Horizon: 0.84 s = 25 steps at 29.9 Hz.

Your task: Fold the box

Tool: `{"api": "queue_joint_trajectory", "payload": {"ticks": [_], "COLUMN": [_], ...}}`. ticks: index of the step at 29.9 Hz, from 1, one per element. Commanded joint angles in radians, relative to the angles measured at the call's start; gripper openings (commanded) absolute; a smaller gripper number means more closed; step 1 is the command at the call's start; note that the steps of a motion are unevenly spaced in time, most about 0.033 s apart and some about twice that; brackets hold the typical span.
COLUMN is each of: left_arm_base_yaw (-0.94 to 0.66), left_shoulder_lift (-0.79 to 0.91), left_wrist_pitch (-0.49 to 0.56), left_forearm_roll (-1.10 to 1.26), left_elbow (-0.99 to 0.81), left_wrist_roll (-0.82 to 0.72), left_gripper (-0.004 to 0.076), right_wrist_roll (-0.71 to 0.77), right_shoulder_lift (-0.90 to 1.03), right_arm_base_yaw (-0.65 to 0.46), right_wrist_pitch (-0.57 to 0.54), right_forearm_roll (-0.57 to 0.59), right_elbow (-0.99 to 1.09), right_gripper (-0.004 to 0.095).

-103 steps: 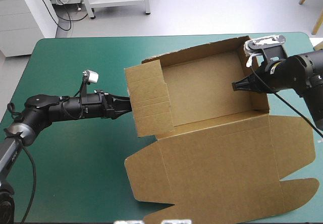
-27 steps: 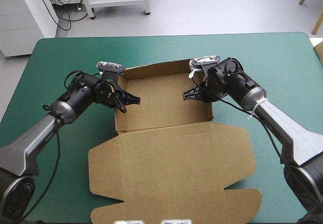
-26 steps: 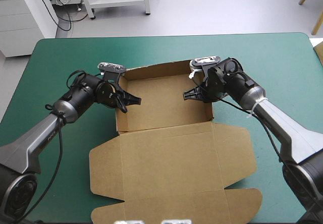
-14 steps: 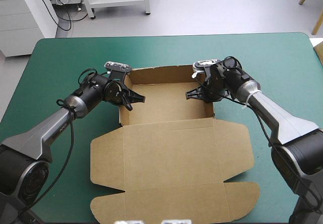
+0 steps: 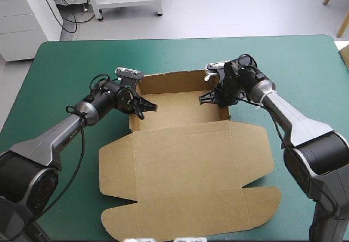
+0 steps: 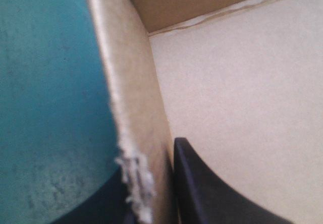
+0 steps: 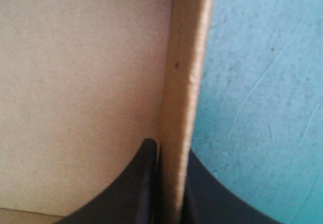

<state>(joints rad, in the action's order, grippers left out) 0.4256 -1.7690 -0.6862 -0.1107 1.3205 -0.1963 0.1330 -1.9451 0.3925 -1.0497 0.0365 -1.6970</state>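
**High view.** The brown box (image 5: pixel 185 171), a cut sheet of corrugated board, sits in the middle of the table with the teal-green cover (image 5: pixel 65 62), a little toward its near edge. Its far part stands as a shallow open tray with four raised walls. The wide lid with rounded flaps lies flat on the cover, reaching toward the near edge. The left gripper (image 5: pixel 143 109), with two broad black fin-shaped fingers, comes in from the left and is at the tray's left wall. The right gripper (image 5: pixel 214 98), of the same build, is at the tray's right wall. The two arms face each other across the tray.

**Left wrist view.** The left gripper (image 6: pixel 149 158) is clenched on the box. The left wall (image 6: pixel 133 98) rises between its fingers, one black finger (image 6: pixel 202 188) inside the tray against the pale floor and the other outside, over the teal-green cover (image 6: pixel 50 82). The wall's top edge is frayed just by the outer finger. Ahead, the wall meets the far wall at a corner.

**Right wrist view.** The right gripper (image 7: pixel 169 148) is likewise pinched on the box. The right wall (image 7: pixel 184 82) stands upright between its fingers, one finger (image 7: pixel 139 183) on the tray's inner side, the other on the outer side above the teal-green cover (image 7: pixel 262 108). The tray's floor (image 7: pixel 75 82) fills the inner side.
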Motion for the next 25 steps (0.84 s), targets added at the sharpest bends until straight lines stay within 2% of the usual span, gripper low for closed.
{"api": "queue_joint_trajectory", "payload": {"ticks": [1, 3, 5, 11, 25], "left_arm_base_yaw": [0.014, 0.014, 0.014, 0.014, 0.014], "left_shoulder_lift": [0.032, 0.05, 0.069, 0.136, 0.293], "left_wrist_pitch": [0.022, 0.018, 0.014, -0.053, -0.405], "left_forearm_roll": [-0.008, -0.008, -0.008, -0.006, 0.021], "left_elbow": [0.005, 0.009, 0.02, 0.071, 0.25], "left_wrist_roll": [0.057, 0.057, 0.057, 0.057, 0.063], "left_gripper": [0.0229, 0.0314, 0.0363, 0.0373, 0.0372], "right_wrist_roll": [-0.042, -0.042, -0.038, -0.038, -0.042], "right_shoulder_lift": [0.041, 0.041, 0.041, 0.053, 0.222], "right_arm_base_yaw": [-0.01, -0.01, -0.01, -0.01, -0.008], "right_wrist_pitch": [0.028, 0.007, -0.015, -0.12, -0.12], "right_forearm_roll": [0.029, 0.029, 0.029, 0.029, -0.043], "right_elbow": [-0.079, -0.11, -0.144, -0.212, -0.217], "right_gripper": [0.0245, 0.0377, 0.0454, 0.0463, 0.0461]}}
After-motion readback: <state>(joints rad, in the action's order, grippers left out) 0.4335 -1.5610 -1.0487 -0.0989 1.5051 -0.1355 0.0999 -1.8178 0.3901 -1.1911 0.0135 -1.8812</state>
